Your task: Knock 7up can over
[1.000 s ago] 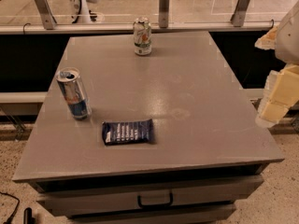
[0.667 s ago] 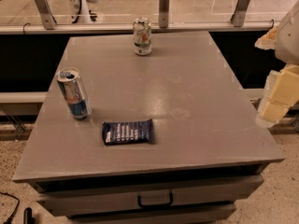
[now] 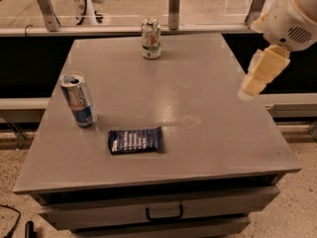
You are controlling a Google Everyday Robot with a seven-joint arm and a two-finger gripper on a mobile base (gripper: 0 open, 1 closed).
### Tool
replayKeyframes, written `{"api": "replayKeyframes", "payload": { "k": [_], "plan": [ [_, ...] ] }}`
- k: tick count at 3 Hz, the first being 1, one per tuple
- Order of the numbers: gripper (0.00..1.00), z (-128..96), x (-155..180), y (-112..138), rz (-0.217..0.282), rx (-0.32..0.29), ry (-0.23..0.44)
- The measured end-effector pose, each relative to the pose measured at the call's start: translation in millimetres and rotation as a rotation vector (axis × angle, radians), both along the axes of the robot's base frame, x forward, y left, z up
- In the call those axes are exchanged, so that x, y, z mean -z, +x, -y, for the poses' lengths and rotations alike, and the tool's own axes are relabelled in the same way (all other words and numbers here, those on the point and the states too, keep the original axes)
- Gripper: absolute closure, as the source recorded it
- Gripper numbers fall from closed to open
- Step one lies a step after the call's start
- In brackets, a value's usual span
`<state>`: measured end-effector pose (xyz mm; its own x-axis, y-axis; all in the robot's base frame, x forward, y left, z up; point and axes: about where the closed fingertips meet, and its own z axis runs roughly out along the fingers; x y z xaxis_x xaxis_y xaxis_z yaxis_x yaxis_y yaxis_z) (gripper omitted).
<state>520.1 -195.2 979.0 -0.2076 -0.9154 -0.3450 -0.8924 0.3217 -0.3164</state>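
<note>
The 7up can [image 3: 151, 38] stands upright near the far edge of the grey table [image 3: 208, 133], about mid-width. It is short and silvery-white with green lettering and a small red mark. My gripper [image 3: 249, 89], cream-coloured on a white arm, hangs at the table's right edge, pointing down and to the left. It is well to the right of the can and nearer to me, touching nothing.
A taller blue-and-silver can [image 3: 78, 99] stands upright near the table's left edge. A dark blue snack packet [image 3: 135, 140] lies flat in front of the middle. A railing with metal posts [image 3: 174, 6] runs behind the table. A drawer handle [image 3: 164, 213] shows below the front edge.
The arm and gripper have moved left and a little farther away, from beside the table's right side to over its right edge. The cans and packet have not moved.
</note>
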Motion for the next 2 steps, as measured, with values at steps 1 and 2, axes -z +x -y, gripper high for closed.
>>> {"api": "replayKeyframes", "payload": {
  "k": [1, 2],
  "plan": [
    [0.0, -32, 4, 76, 0.071, -0.024, 0.111],
    [0.0, -59, 9, 125, 0.111, -0.035, 0.187]
  ]
}}
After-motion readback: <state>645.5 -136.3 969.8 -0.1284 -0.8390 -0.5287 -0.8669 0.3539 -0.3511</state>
